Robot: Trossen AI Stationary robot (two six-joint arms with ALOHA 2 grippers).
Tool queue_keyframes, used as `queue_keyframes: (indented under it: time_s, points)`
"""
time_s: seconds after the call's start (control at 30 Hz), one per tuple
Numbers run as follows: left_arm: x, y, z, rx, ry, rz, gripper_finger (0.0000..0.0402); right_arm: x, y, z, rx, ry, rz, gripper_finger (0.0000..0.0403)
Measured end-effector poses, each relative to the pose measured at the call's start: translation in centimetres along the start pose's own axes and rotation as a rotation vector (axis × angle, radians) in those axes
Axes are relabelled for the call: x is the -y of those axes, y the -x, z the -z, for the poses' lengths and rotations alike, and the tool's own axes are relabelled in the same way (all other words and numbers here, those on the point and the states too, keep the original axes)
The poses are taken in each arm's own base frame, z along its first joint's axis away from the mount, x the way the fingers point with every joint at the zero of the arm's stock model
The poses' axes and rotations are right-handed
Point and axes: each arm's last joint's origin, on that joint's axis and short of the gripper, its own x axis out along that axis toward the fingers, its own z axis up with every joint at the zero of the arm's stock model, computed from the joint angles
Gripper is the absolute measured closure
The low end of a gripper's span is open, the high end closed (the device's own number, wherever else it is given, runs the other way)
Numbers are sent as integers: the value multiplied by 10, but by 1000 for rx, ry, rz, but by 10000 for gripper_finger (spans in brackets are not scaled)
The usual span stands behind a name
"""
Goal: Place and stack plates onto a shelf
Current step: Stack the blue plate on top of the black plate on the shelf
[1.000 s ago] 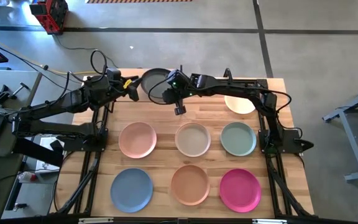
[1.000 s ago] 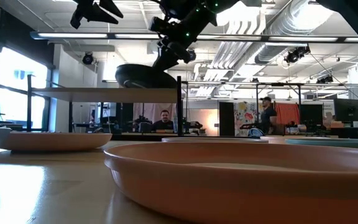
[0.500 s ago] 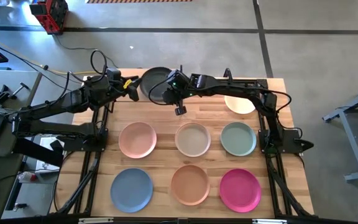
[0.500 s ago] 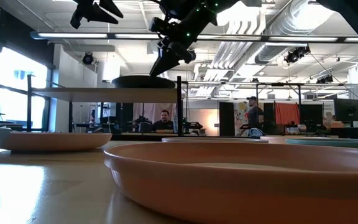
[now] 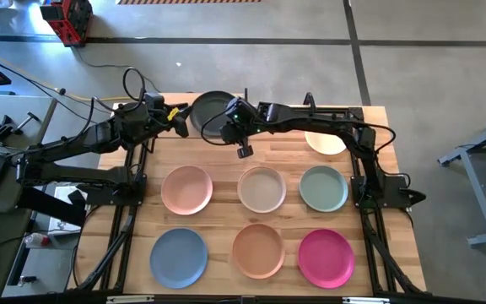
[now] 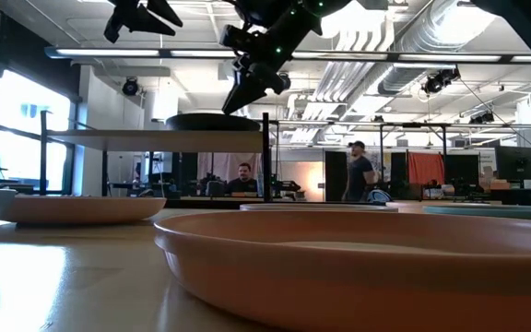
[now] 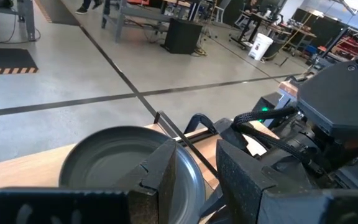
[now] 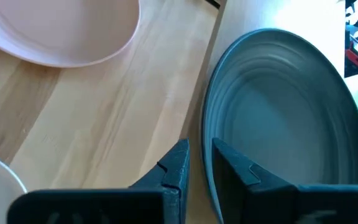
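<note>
We judge step: first placement. Round matte dark grey plate (image 5: 212,115) lies flat on light-wood shelf board on black posts (image 6: 155,139). Right gripper (image 8: 196,163) at its rim, fingers narrowly apart, seemingly just off it. Left gripper (image 7: 194,165) hovers beside shelf, fingers narrowly parted, empty. Next: we withdraw, fetch cream plate (image 5: 325,140); 7 remain.

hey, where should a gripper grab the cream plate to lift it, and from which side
Grip the cream plate by its raised rim; it is shallow and lies flat on the table, so the thin lip is the only part two fingers can pinch. In the high view the right arm covers its far edge, so the rim facing the sage plate looks the easiest approach, from above.
</note>
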Motion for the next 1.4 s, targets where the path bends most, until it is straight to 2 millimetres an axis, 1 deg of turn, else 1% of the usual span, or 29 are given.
queue_keyframes:
  time_s: [0.07, 0.17, 0.3, 0.37, 0.5, 0.6, 0.73, 0.8, 0.9, 1.03, 1.2, 1.4]
  points:
    - [-1, 0, 1, -12, -15, -6, 300, -2, 3, -3, -10, 7, 20, 356]
    - [-2, 0, 4, -38, -47, -19, 300, -3, 17, -10, -26, 17, 72, 356]
    - [-4, 0, 7, -67, -64, -32, 300, -5, 46, -15, -50, 19, 99, 356]
    - [-3, 0, 8, -78, -65, -20, 300, -5, 64, -14, -59, -11, 90, 356]
    - [-3, 1, 11, -134, -71, 42, 300, -7, 98, -10, -82, -112, 61, 356]
    - [-2, 1, 15, -207, -52, 109, 300, -9, 121, -6, -75, -209, 14, 356]
    - [-2, 4, 23, -353, -13, 204, 300, -13, 140, -2, -51, -352, -80, 356]
    - [-1, 7, 29, -443, -3, 256, 300, -16, 144, -1, -54, -409, -125, 356]
    - [1, 13, 39, -575, -41, 314, 300, -22, 146, 1, -85, -470, -187, 356]
    - [4, 23, 52, -712, -96, 354, 300, -32, 143, 4, -151, -486, -233, 356]
    - [17, 31, 66, -805, -175, 421, 300, -45, 133, 4, -197, -513, -266, 356]
    - [37, 35, 88, -907, -341, 505, 300, -62, 123, 2, -227, -584, -291, 356]
